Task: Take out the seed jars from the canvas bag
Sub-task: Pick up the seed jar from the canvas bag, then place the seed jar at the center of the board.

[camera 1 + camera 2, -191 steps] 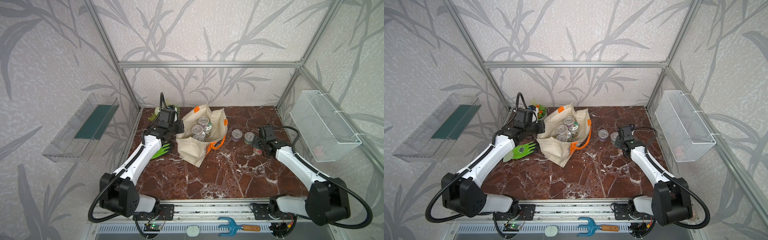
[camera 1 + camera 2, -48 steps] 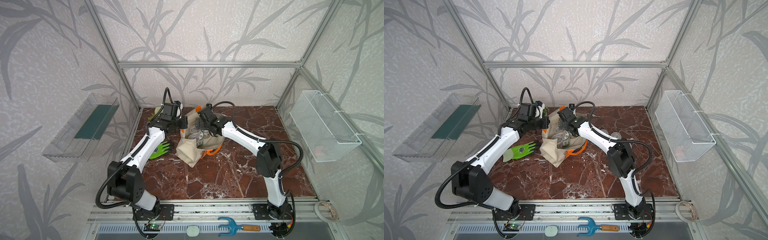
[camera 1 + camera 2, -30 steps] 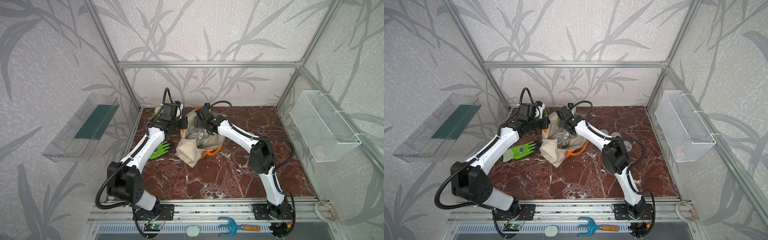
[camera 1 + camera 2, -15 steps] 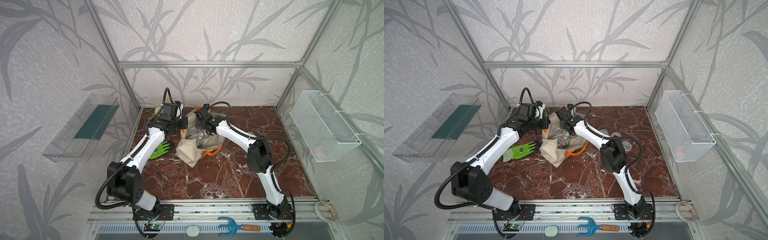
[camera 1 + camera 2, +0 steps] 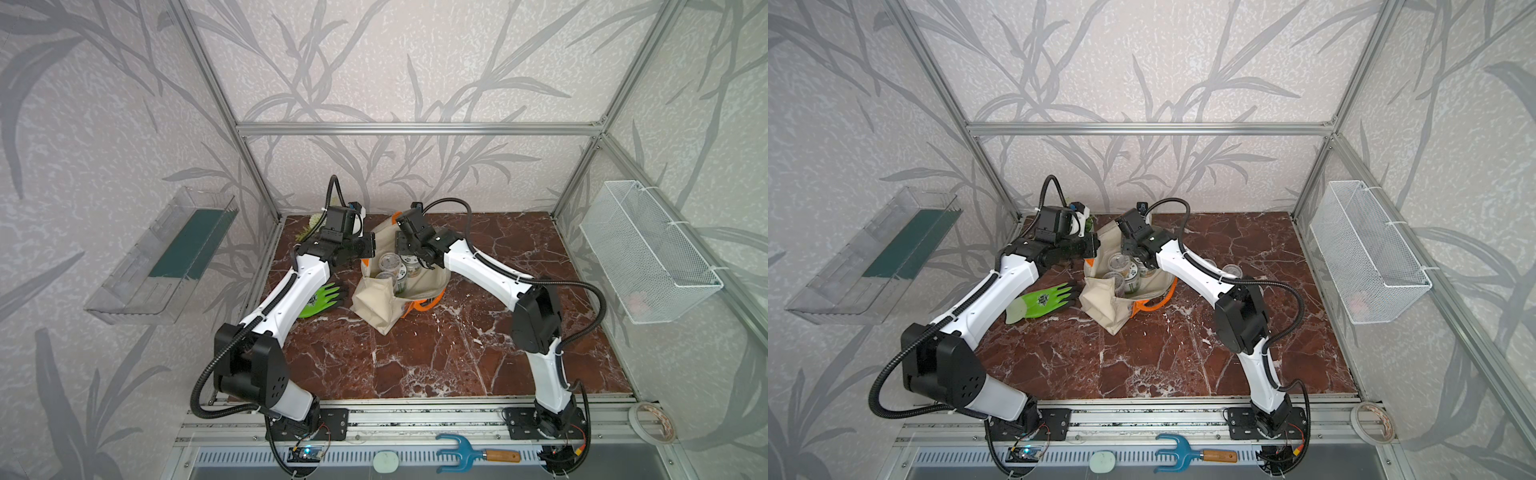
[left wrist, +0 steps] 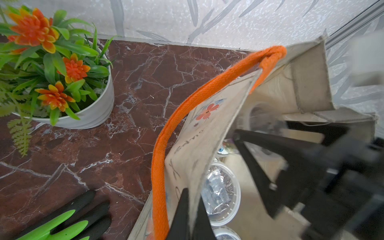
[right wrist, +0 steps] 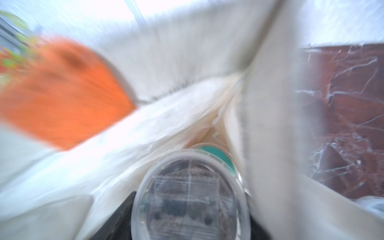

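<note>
Inside canvas bag [image 5: 374,301], seed jar [image 5: 389,262] lid upward

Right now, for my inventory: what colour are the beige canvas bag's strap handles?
Orange; the strap handle shows best in the left wrist view.

Robotics lab test cell, dressed up as a garden corner. Boxed in by an aluminium frame [image 5: 415,129] with leaf-patterned panels [image 5: 415,62] for walls; floored with a marble-look tabletop [image 5: 436,357]. Bolted to a front rail [image 5: 415,417]: left arm [image 5: 291,291] and right arm [image 5: 486,270], cabling and a bare circuit board [image 5: 306,453] exposed. Garden props around: glove [image 5: 324,299], hand fork [image 5: 461,453], potted plant [image 6: 93,112], canvas bag [image 5: 374,299] of seed jars [image 5: 390,262]
</note>
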`<control>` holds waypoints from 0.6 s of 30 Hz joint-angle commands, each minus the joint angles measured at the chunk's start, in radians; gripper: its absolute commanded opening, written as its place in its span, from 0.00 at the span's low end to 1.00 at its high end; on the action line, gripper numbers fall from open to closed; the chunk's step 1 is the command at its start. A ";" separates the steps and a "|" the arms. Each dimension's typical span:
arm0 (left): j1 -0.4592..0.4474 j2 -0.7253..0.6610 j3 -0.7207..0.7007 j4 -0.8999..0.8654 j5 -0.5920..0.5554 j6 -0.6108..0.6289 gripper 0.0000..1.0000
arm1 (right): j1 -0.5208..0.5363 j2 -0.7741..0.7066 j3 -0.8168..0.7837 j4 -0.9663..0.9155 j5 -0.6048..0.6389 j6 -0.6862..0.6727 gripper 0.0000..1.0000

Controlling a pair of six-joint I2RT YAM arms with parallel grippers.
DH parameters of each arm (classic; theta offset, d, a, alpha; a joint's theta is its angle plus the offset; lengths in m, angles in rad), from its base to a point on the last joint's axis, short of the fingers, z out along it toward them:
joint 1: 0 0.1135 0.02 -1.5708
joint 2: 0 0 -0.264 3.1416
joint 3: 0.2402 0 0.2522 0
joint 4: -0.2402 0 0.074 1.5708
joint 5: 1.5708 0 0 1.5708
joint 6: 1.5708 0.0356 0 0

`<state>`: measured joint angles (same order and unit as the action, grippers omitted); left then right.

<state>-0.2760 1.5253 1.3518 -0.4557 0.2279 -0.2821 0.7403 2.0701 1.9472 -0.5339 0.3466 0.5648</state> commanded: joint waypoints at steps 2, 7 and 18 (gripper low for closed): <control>-0.005 -0.025 0.000 0.017 -0.017 -0.001 0.00 | 0.010 -0.157 -0.062 0.060 -0.009 -0.037 0.64; -0.005 -0.028 0.002 0.013 -0.026 0.001 0.00 | 0.013 -0.302 -0.192 0.091 -0.033 -0.052 0.64; -0.005 -0.022 0.000 0.009 -0.035 0.003 0.00 | -0.019 -0.687 -0.499 0.033 -0.014 -0.075 0.64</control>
<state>-0.2760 1.5253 1.3518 -0.4564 0.2089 -0.2836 0.7425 1.4803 1.4940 -0.4683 0.3073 0.4995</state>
